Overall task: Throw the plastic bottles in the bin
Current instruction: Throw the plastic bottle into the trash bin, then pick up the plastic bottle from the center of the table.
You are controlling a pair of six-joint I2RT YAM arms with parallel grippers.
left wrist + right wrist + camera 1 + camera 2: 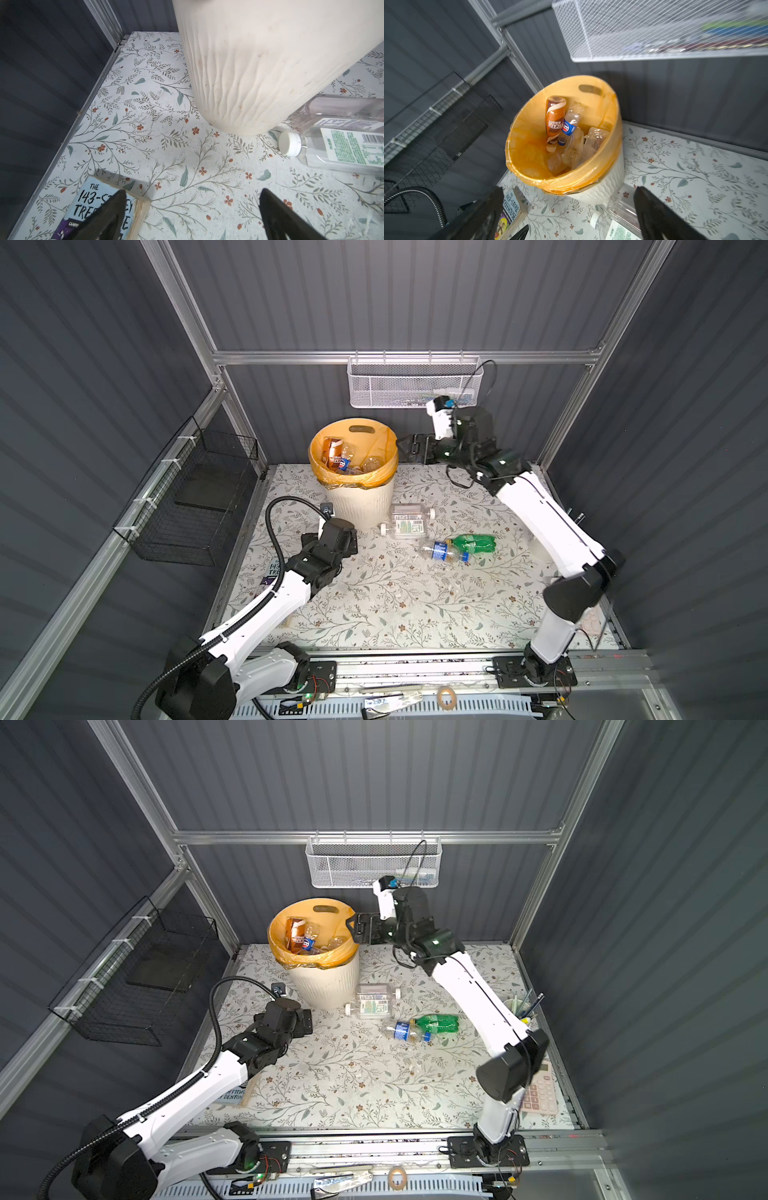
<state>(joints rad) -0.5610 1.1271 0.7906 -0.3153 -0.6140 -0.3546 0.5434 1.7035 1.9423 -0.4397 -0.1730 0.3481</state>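
The bin stands at the back left of the table, lined with an orange bag. Inside lie a brown bottle, a blue-labelled clear bottle and several other clear ones. My right gripper hovers just right of the bin's rim, open and empty. On the table lie two clear white-capped bottles, a blue-labelled clear bottle and a green bottle. My left gripper is open and empty, low in front of the bin's wall.
A book lies at the table's left edge under my left arm. A white mesh basket hangs on the back wall above my right wrist. A black wire basket hangs on the left wall. A calculator and a cup of pens sit at the right edge.
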